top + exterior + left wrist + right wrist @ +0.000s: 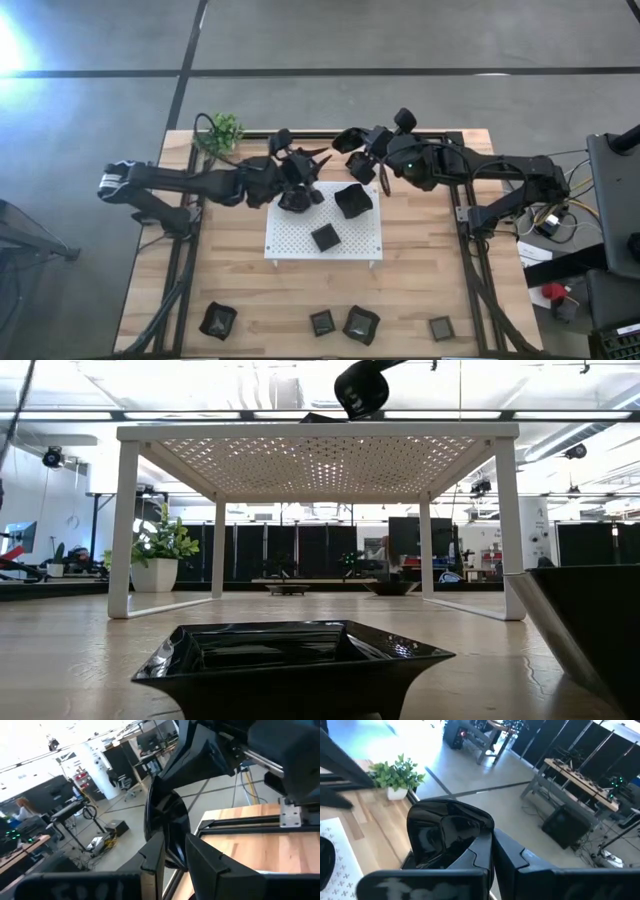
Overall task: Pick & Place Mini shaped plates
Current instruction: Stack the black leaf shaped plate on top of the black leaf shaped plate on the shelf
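At the far-left corner of the wooden surface (420,275) a small green plant (222,130) was seen. The left gripper (300,178) was held above the far-left corner of the white perforated board (300,235). In the left wrist view its fingers (205,857) were slightly open and empty, with a glossy black plate (167,827), held by the right gripper, just ahead of them. In the high view a dark plate (296,201) was also seen at that same board corner, just beneath the gripper; whether it was resting on the board could not be told.

Two more black plates were on the board: a larger one (352,200) near its far-right part and a small square one (324,237) near its middle.

The right gripper (365,158) was held above the far edge of the surface, just beyond the board. In the right wrist view its fingers (512,857) were closed on the edge of a rounded black plate (447,832), which was lifted clear of the surface.

Along the near edge four more plates were laid out well apart from the board: one at the left (217,320), a small square one (321,323), a wavy-edged one just beside it (361,324), and a small square one at the right (440,328). In the low view one shallow black plate (290,655) was seen in front of the raised board.
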